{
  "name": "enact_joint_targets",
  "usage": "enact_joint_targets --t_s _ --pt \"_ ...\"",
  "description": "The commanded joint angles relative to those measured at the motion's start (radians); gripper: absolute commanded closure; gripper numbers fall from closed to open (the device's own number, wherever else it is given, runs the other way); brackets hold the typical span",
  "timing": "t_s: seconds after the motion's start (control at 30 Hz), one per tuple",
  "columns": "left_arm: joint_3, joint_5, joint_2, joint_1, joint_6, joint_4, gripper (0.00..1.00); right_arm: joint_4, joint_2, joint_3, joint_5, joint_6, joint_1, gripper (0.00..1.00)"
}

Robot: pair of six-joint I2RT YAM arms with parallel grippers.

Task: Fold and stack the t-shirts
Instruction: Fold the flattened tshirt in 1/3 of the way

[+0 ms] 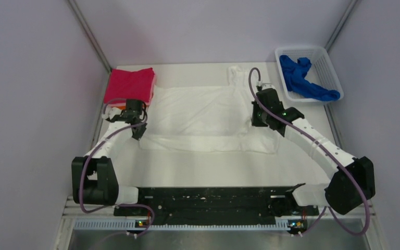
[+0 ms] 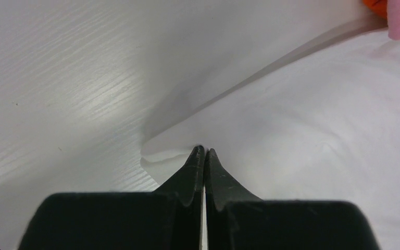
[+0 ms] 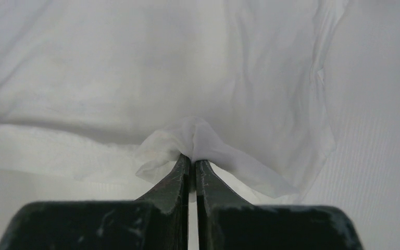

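Note:
A white t-shirt [image 1: 203,117] lies spread on the table, its near part folded over; no print shows. My left gripper [image 1: 139,130] is shut on the shirt's left edge [image 2: 250,130]. My right gripper [image 1: 257,121] is shut on a bunched bit of the shirt's right side [image 3: 198,136]. A folded magenta t-shirt [image 1: 130,85] lies at the back left on an orange one [image 1: 115,106], of which only an edge shows. A royal-blue t-shirt [image 1: 304,78] lies crumpled in the basket.
A white plastic mesh basket [image 1: 329,70] stands at the back right. Grey walls and metal posts close in the table [image 1: 187,166] on three sides. A black rail [image 1: 208,200] runs along the near edge between the arm bases.

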Motion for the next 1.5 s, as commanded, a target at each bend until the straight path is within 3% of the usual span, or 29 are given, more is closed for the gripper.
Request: enact_joint_targets --t_s 0.0,0.4,0.43,0.5,0.57,0.63,0.67,0.73,0.8,0.87,1.07,1.2,1.33,1.47 --pt "0.070 -0.034 0.031 0.008 0.039 0.038 1.00 0.083 0.054 0.081 -0.007 -0.082 -0.034 1.00" --pt "0.157 -0.023 0.199 0.017 0.080 0.062 1.00 0.210 0.286 0.191 -0.044 -0.178 -0.110 1.00" --pt "0.168 -0.025 0.218 0.019 0.081 0.061 0.96 0.218 0.315 0.203 -0.047 -0.181 -0.117 1.00" --pt "0.188 -0.025 0.248 0.024 0.090 0.059 0.80 0.239 0.376 0.227 -0.052 -0.185 -0.130 1.00" --pt "0.215 -0.017 0.267 0.029 0.101 0.056 0.44 0.277 0.435 0.260 -0.053 -0.191 -0.143 1.00" --pt "0.229 -0.005 0.260 0.030 0.102 0.059 0.23 0.298 0.501 0.312 -0.058 -0.201 -0.154 1.00" --pt "0.231 0.001 0.246 0.029 0.103 0.068 0.19 0.290 0.536 0.350 -0.064 -0.200 -0.160 0.94" --pt "0.235 0.010 0.214 0.030 0.106 0.073 0.14 0.258 0.593 0.428 -0.064 -0.196 -0.163 0.60" --pt "0.246 0.033 0.178 0.030 0.135 0.056 0.13 0.236 0.612 0.460 -0.067 -0.178 -0.163 0.39" --pt "0.256 0.062 0.148 0.028 0.168 0.025 0.12 0.237 0.581 0.430 -0.085 -0.156 -0.163 0.04" --pt "0.153 0.276 0.079 0.026 0.274 0.081 0.10 0.455 0.386 0.118 -0.364 -0.047 -0.163 0.01" --pt "0.058 0.295 -0.018 0.027 0.315 0.065 0.09 0.521 0.388 0.027 -0.535 0.014 -0.160 0.01" --pt "-0.073 0.215 -0.195 0.026 0.350 0.036 0.02 0.572 0.382 -0.023 -0.512 0.018 -0.158 0.01" --pt "-0.194 0.232 -0.343 0.027 0.375 0.105 0.01 0.614 0.362 -0.056 -0.449 0.021 -0.159 0.01"
